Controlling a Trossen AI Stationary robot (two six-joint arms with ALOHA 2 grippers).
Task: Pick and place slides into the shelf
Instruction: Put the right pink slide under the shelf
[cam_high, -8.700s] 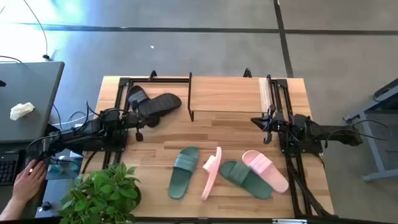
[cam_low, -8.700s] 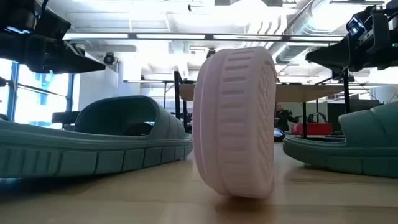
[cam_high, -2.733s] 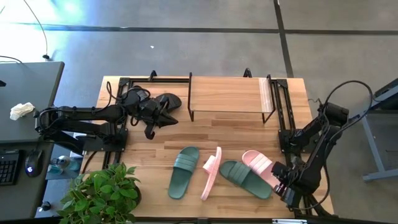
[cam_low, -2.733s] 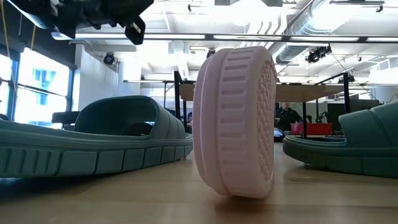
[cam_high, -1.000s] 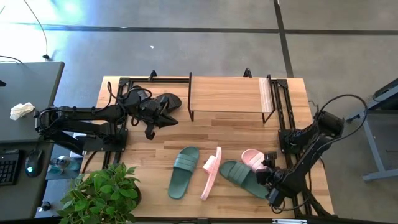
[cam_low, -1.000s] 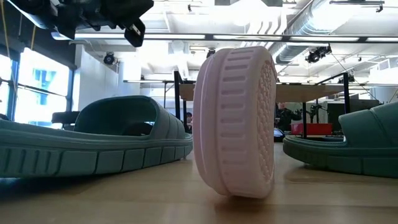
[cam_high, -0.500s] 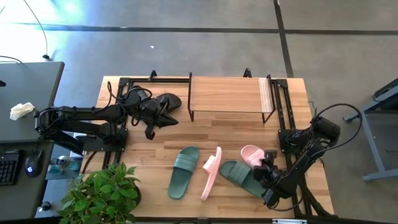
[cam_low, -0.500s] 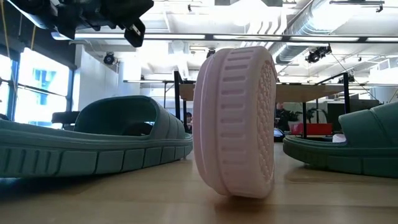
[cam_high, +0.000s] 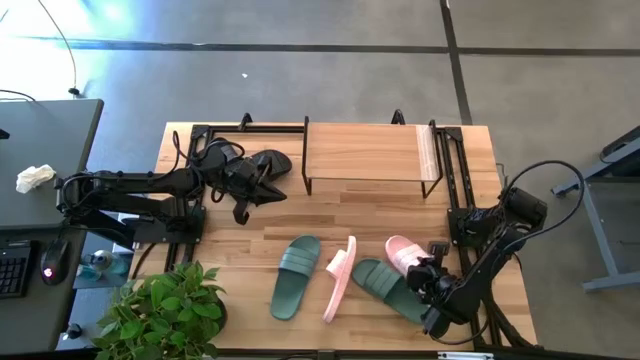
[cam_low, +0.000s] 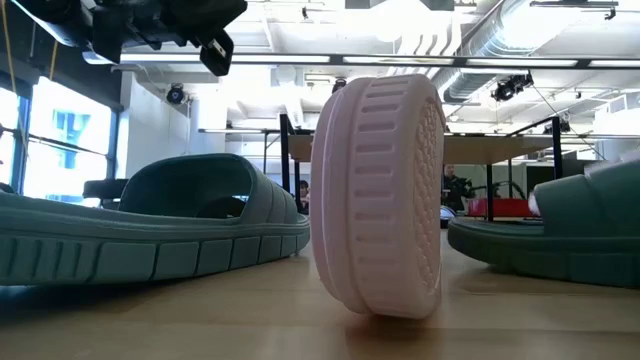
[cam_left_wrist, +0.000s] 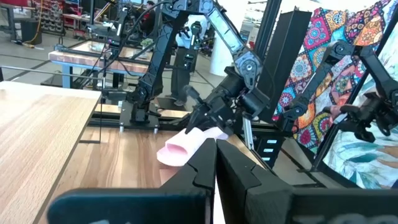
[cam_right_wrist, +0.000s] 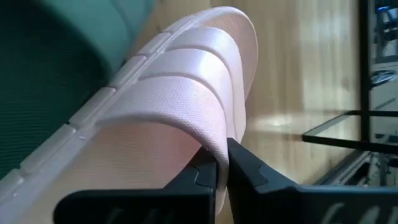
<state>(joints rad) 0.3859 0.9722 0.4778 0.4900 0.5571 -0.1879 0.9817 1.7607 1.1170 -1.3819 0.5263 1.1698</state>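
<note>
My right gripper (cam_high: 425, 272) is shut on a pale pink slide (cam_high: 403, 250) at the table's near right. That slide lies partly against a dark green slide (cam_high: 383, 287). A second pink slide (cam_high: 340, 278) stands on its side edge, and another green one (cam_high: 295, 277) lies flat on its sole. The black pair (cam_high: 255, 163) lies at the far left, with my left gripper (cam_high: 272, 190) shut, with nothing between its fingers, raised beside it. The shelf (cam_high: 365, 152) stands at the far edge. My right gripper pinches the edge of the pink slide's ribbed strap (cam_right_wrist: 214, 146) between its two fingers, near where the strap comes down to the sole's side. The fingers slant down from the table's near right. The slide leans tilted on the green slide (cam_right_wrist: 56, 43); whether it is clear of the table cannot be told.
A potted plant (cam_high: 165, 310) stands at the near left corner. Black arm-base frames (cam_high: 455, 170) run along both sides of the table. Bare wood lies between the slides and the shelf (cam_high: 360, 215).
My right gripper has shut on the pink slide's strap, rolled its wrist and come down. The pink slide has tipped with it, and the green slide beside it has been nudged slightly toward the table's left.
</note>
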